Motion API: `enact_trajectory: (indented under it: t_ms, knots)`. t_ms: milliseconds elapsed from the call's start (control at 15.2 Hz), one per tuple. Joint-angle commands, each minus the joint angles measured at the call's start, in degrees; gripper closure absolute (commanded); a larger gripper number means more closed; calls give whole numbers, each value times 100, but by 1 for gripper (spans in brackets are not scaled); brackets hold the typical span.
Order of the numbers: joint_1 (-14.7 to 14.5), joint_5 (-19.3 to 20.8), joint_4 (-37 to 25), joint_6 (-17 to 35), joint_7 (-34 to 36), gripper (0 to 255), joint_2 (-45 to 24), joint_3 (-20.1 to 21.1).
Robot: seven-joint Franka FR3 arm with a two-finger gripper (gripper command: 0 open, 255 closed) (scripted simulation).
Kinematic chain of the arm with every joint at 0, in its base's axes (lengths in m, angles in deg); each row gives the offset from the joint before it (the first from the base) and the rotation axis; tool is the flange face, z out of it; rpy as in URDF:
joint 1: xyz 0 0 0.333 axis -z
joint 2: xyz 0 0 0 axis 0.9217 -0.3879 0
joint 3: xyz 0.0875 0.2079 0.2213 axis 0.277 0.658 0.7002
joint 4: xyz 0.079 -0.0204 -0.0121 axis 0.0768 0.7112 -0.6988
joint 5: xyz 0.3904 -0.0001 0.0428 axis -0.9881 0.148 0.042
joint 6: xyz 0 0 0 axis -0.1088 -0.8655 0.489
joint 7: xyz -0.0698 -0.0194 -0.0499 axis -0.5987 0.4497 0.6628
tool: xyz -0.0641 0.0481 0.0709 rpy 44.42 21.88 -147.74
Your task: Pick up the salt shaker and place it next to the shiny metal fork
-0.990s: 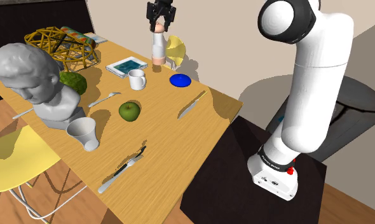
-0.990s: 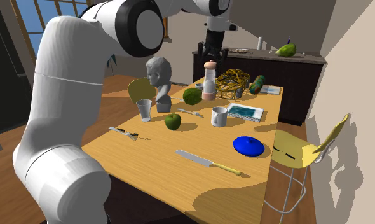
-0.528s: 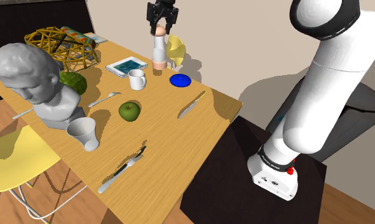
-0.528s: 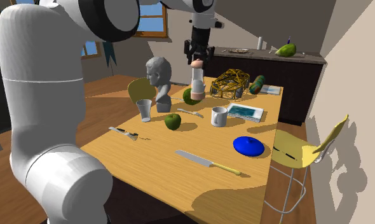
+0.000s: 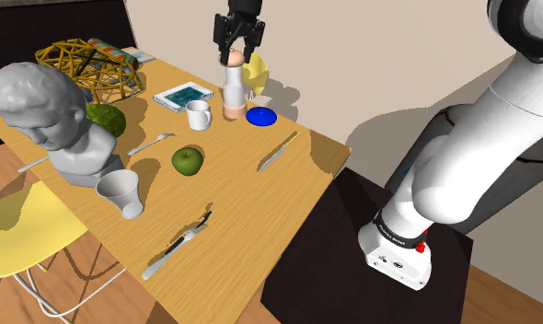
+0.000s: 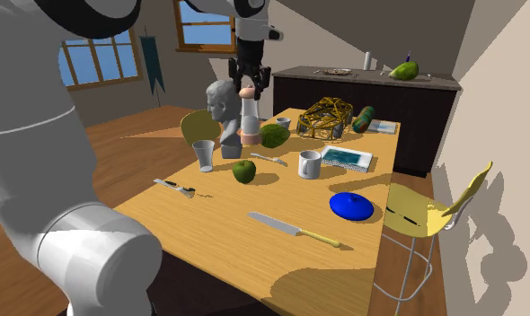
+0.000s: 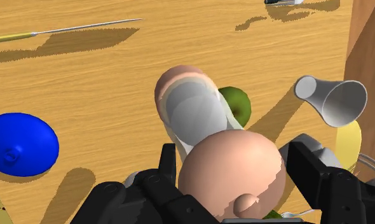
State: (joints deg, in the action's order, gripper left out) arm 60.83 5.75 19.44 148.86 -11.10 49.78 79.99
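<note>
Pinkish at cap and foot, pale in the body: clamps such a shaker (image 5: 233,87) by its rounded top in the tool (image 5: 235,57), with one black finger (image 7: 169,167) pressed to each side of the cap. Holds it upright and lifted off the desk (image 5: 233,202), above the stretch between mug (image 5: 199,115) and blue dish (image 5: 260,116) in the shoulder view.

Looks like the carry step: pick-up done, placing not yet.

Finds the fork (image 5: 153,143) lying flat between green ball (image 5: 106,120) and apple (image 5: 188,161), well apart from the shaker and toward the shoulder view's left.

Calls next for a level sweep past the mug toward the fork, kept high enough to clear both mug and apple. Calls then for a straight descent onto bare wood just beside the fork, off its tines and away from the apple. Needs the foot flat on the desk before spreading the fingers. Judging by the tall, narrow shape, would probably tip if let go early or at a lean.

Should not mistake the knife (image 5: 279,150) by the blue dish, nor the dark-handled utensil (image 5: 178,244) near the desk's front edge, for the target.
</note>
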Motion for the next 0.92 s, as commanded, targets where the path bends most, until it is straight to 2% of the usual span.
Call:
enact_trajectory:
  t_ms: [0, 396, 858]
  knots:
    - [-99, -3, 416, 92, 207, 255, 357, 116]
    - [-361, -94, 1326, 224, 798, 255, 1232, 493]
    - [-690, -312, 2066, 253, 1550, 255, 2078, 1013]
